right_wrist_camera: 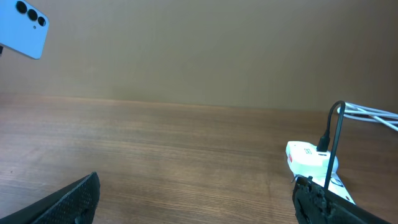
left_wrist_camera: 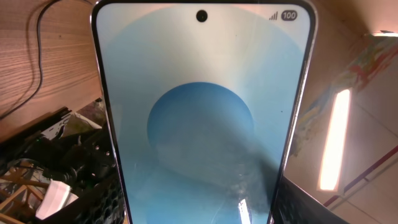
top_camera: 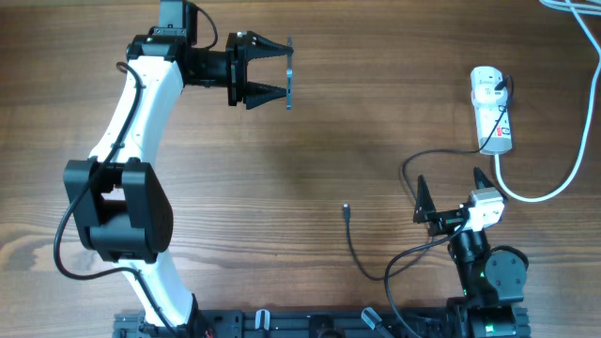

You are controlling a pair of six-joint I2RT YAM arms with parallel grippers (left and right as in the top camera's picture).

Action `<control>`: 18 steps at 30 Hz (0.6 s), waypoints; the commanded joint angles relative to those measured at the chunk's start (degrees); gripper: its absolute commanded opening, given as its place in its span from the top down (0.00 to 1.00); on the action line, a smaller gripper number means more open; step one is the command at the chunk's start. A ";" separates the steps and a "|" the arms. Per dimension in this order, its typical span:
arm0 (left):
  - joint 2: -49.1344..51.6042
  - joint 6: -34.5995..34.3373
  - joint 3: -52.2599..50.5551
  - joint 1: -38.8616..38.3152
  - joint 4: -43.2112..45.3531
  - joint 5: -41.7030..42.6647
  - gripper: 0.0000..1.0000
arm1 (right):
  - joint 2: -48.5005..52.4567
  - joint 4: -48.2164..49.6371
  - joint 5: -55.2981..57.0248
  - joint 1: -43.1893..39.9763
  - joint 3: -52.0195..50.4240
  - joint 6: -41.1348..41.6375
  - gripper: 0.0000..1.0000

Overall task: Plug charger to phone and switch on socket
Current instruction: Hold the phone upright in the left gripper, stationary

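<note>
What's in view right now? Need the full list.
flat rectangular smartphone with blue screen: 1, light blue, held off the table in the left hand
elongated white plastic socket adapter: 1, white with red label, right side of the table
thin black charger cable: 1, black, plug in the socket, free tip lying mid-table
thick white cord: 1, white, loops from the socket to the top right
wooden table: 1, brown
left hand: 1, black, shut on the phone
right hand: 1, black, open, empty

Wooden table (top_camera: pixel 310 141): socket (top_camera: pixel 490 111), charger cable (top_camera: pixel 346 210), white cord (top_camera: pixel 535 198).
</note>
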 commanded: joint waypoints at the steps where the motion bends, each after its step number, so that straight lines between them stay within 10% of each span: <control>1: -2.23 -0.28 0.20 0.11 -0.04 3.06 0.37 | -0.04 0.13 -0.04 -0.20 -0.11 0.39 0.00; 18: -2.23 -0.28 0.20 -0.17 -1.62 3.08 0.38 | -0.04 0.15 -0.04 -0.20 -0.11 0.39 0.00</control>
